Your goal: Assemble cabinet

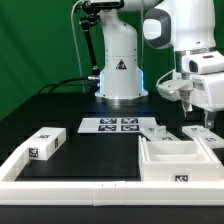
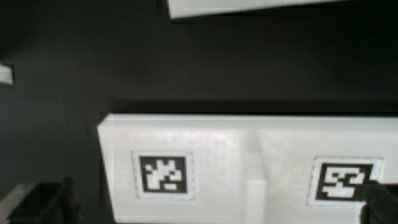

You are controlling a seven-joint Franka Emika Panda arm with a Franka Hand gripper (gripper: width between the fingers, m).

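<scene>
Gripper (image 1: 197, 108) fingers apart, holding nothing, hovering over a tagged white cabinet piece (image 2: 214, 140). Open cabinet box (image 1: 175, 160) sits at the tabletop's (image 1: 60, 105) near edge, exterior view's right corner.

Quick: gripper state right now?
Gripper: open, holding nothing, jaws spread above a tagged white cabinet part.

A green backdrop (image 1: 40, 45) hangs flat behind my bench, darker toward the exterior view's left. My table (image 1: 45, 112) is black, with a soft sheen of light across its far part. The marker board (image 1: 110, 125) lies flat at mid-table, and a long white border rail (image 1: 80, 188) runs along the near edge.
</scene>
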